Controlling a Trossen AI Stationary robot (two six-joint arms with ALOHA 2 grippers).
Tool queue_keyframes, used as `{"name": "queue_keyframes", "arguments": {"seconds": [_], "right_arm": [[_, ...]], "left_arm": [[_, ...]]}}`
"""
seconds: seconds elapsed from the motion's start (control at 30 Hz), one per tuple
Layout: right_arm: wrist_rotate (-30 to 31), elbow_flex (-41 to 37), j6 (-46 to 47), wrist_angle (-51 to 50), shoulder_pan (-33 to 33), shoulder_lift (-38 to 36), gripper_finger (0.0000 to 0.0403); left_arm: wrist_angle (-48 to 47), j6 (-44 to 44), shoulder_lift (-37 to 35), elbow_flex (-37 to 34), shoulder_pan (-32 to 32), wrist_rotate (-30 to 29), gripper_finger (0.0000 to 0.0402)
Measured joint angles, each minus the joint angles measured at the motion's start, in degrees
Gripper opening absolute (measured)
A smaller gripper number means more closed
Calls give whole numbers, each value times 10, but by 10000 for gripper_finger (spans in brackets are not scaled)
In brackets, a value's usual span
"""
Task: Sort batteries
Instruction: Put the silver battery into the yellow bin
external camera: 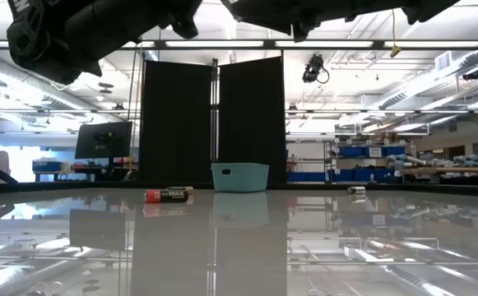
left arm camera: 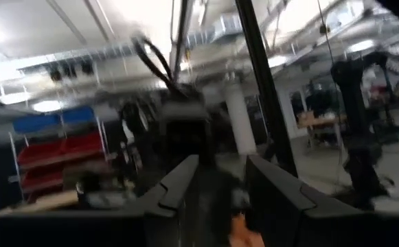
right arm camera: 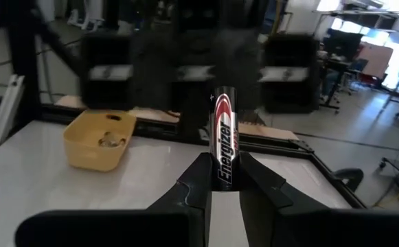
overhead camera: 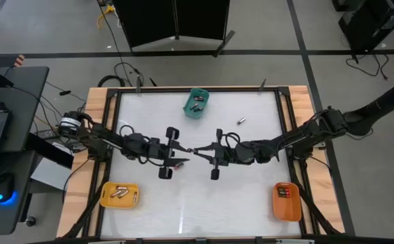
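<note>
My right gripper (right arm camera: 224, 168) (overhead camera: 199, 150) hangs over the table's middle, shut on a black and silver Energizer battery (right arm camera: 225, 127). My left gripper (overhead camera: 184, 150) (left arm camera: 220, 182) faces it from the left, open and tipped a little upward, close to the battery's free end. A red-ended battery (external camera: 169, 195) (overhead camera: 180, 163) lies on its side on the table below the left gripper. Another small battery (overhead camera: 240, 121) (external camera: 355, 191) lies on its side toward the far right. My right gripper pinches the battery's near half (right arm camera: 226, 175) between its two fingers. The fingers come level from the table's right and lie along the battery. Its other end (right arm camera: 224, 96) sticks out past the fingertips toward the left gripper, clear of the table. My left gripper: I cannot tell whether it touches the battery.
A teal tray (overhead camera: 197, 102) (external camera: 240, 177) with batteries stands at the far edge. A yellow tray (overhead camera: 120, 195) (right arm camera: 96, 140) with batteries sits near left. An orange tray (overhead camera: 286, 201) sits near right. Between the trays lies bare white table.
</note>
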Motion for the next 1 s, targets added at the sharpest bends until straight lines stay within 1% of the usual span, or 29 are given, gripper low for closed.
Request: {"name": "queue_keyframes", "arguments": {"seconds": [0.1,0.2,0.33,0.47,0.53,0.77,0.9,1.0], "right_arm": [[-4,0,-6,-3,5,0,59],[-4,0,-9,-1,10,0,59],[-4,0,-11,4,13,0,59],[-3,0,-17,12,13,0,59],[-1,-1,-21,15,14,0,59],[0,-2,-25,21,15,1,59],[0,-2,-29,22,17,1,59],[-6,1,-31,46,18,-2,59]], "left_arm": [[15,2,-1,0,1,10,129],[16,4,-1,-1,2,4,129],[6,1,-1,-1,7,2,129],[-7,3,-1,-1,6,14,129],[-18,3,-2,-1,7,9,129],[-7,2,7,-1,9,10,129],[-22,2,7,-1,13,10,129],[-62,-1,13,-3,20,-1,129]]}}
